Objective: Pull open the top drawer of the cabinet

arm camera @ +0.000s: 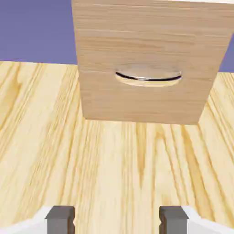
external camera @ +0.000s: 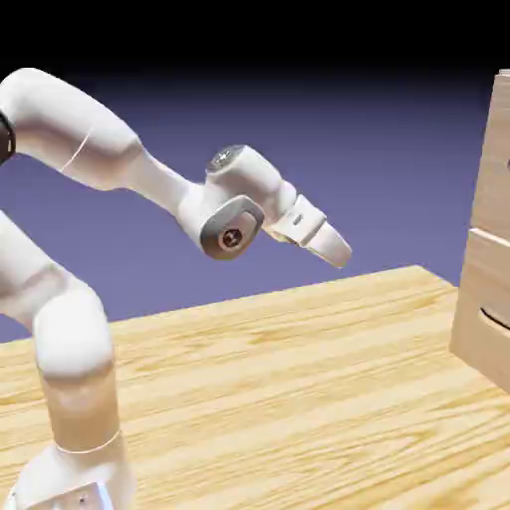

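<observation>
The cabinet [external camera: 486, 249] is a pale wood box at the exterior view's right edge, cut off by the frame. Its top drawer [external camera: 495, 159] is the flat upper panel above a thin seam. In the hand view the cabinet [arm camera: 146, 98] stands ahead across the tabletop, the top drawer [arm camera: 146, 39] out of view above the seam and a curved metal handle slot [arm camera: 148, 77] well under it. My gripper [external camera: 337, 249] hangs in the air well to the left of the cabinet, tilted down toward it. The gripper [arm camera: 117, 220] is open, its grey fingertips [arm camera: 60, 218] wide apart with nothing between them.
The yellow plank tabletop [external camera: 289, 369] stretches between my arm's base and the cabinet. The lower panel [external camera: 488, 324] carries a dark handle slot. A blue-violet backdrop lies behind everything.
</observation>
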You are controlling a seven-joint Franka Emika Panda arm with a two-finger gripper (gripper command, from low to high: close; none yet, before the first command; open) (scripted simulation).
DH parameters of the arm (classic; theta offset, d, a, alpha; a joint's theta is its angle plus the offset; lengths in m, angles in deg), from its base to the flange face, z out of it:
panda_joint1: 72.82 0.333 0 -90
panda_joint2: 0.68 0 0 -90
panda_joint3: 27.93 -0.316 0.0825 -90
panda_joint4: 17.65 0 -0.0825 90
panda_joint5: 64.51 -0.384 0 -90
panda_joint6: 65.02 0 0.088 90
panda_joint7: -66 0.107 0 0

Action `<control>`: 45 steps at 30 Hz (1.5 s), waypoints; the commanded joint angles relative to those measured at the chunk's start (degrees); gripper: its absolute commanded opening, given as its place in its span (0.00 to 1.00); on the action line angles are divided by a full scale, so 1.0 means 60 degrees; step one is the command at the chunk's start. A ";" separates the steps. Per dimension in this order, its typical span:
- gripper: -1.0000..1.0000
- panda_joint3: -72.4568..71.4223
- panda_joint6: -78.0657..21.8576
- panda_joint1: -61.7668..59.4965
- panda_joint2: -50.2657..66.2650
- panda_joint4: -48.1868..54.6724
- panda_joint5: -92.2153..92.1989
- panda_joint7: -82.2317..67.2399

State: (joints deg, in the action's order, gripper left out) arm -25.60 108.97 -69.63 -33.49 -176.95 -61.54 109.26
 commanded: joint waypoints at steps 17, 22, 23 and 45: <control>0.50 0.5471 -0.0038 0.5884 -0.0345 0.4006 0.6971 0.1884; 0.50 0.7080 -0.0049 0.7614 -0.0447 0.5184 0.9021 0.2437; 0.50 0.7402 -0.0051 0.7960 -0.0467 0.5419 0.9431 0.2548; 0.50 1.4481 -0.0099 1.5574 -0.0914 1.0602 1.8451 0.4986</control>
State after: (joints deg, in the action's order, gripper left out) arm 61.28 108.37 23.81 -38.97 -113.34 49.17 139.17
